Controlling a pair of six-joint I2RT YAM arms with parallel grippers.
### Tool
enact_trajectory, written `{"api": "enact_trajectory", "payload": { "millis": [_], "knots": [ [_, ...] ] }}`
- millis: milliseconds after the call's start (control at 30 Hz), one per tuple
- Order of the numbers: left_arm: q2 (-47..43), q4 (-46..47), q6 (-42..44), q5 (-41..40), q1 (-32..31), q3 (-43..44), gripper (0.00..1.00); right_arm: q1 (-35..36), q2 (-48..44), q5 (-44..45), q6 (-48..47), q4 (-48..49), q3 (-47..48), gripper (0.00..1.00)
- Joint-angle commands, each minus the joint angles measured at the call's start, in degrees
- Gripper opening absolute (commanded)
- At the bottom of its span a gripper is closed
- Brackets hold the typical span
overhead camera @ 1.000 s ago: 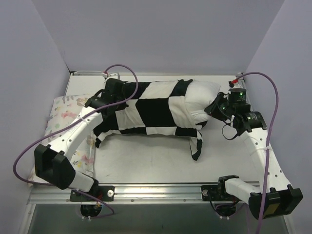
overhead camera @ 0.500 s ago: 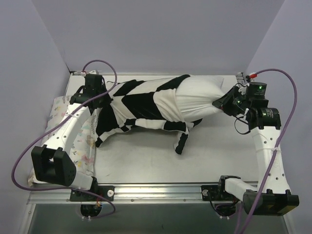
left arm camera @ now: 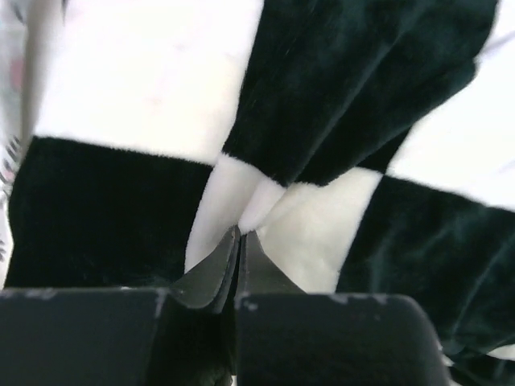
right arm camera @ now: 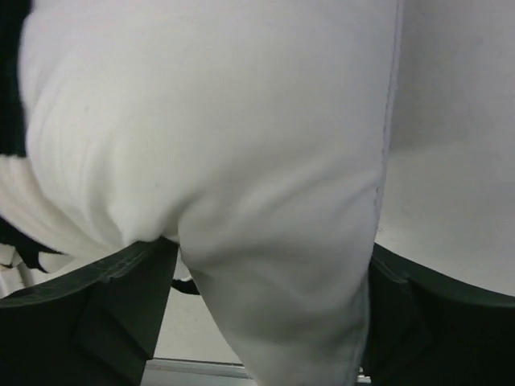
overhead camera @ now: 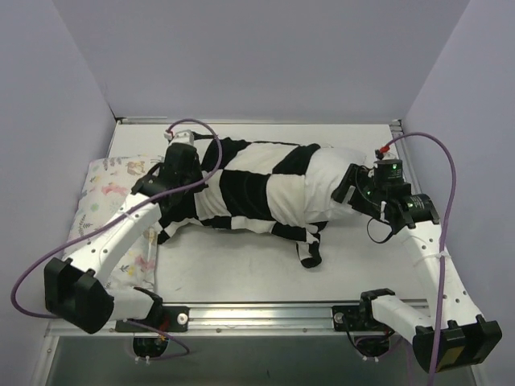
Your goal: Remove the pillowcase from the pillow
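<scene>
The black and white checked pillowcase (overhead camera: 249,185) lies across the middle of the table, bunched over the left and middle of the white pillow (overhead camera: 328,189). The pillow's bare right end sticks out of it. My left gripper (overhead camera: 191,170) is at the pillowcase's left end; in the left wrist view it (left arm camera: 239,234) is shut on a white fold of the pillowcase (left arm camera: 137,112). My right gripper (overhead camera: 351,187) is at the pillow's right end. In the right wrist view its jaws (right arm camera: 269,249) stand wide open, with the pillow's corner (right arm camera: 241,145) bulging between them.
A pastel printed pillow (overhead camera: 105,189) lies along the left side, partly under my left arm. A loose corner of the pillowcase (overhead camera: 310,253) trails toward the front. Grey walls close in left, right and back; a metal rail (overhead camera: 257,310) runs along the near edge.
The pillowcase has bunched leftward, baring more of the pillow's right end. Both arms spread apart, then came back in. My right gripper, shut on the pillow before, has opened.
</scene>
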Motion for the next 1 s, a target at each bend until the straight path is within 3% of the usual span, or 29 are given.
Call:
{"api": "enact_trajectory", "payload": {
  "millis": [0,67,200,367,500,700,733,833,867,967],
  "knots": [
    [-6.65,2.67,-3.26,-3.85,-2.33,-9.9,0.0,0.24,-4.39,7.56,-2.27,2.66,-1.25,0.83],
    [-9.04,5.4,-6.16,-3.14,-2.51,-17.27,0.0,0.33,-6.24,8.7,-2.18,1.6,-0.28,0.87],
    [-15.36,6.46,-7.67,-3.14,-2.78,-23.89,0.0,0.41,-7.31,12.13,-2.18,-0.07,3.14,0.91],
    [-18.81,4.0,-6.96,-2.35,-2.87,-25.49,0.0,0.33,-3.27,12.14,-1.3,2.2,6.31,0.94],
    [-20.47,3.29,-6.44,-0.68,-3.04,-25.31,0.0,0.76,9.09,6.43,-0.34,5.71,8.16,0.95],
    [-19.69,2.07,-4.15,2.74,-3.57,-20.67,0.0,1.73,22.63,-2.45,3.26,18.71,-1.75,0.97],
    [-19.34,1.02,-3.19,3.01,-3.66,-19.35,0.0,1.73,23.97,-2.89,3.53,19.95,-2.64,0.91],
    [-18.28,-0.66,-1.87,3.71,-3.92,-11.45,0.06,1.64,25.74,-2.72,4.5,25.04,-7.47,0.17],
    [-18.02,-0.75,-1.52,3.89,-4.01,-9.43,0.12,1.73,25.48,-2.63,4.84,26.71,-8.79,0.0],
    [-15.13,-0.75,0.15,3.9,-4.1,-1.43,0.45,1.99,23.38,-2.37,4.41,32.52,-13.8,0.0]
  ]
}}
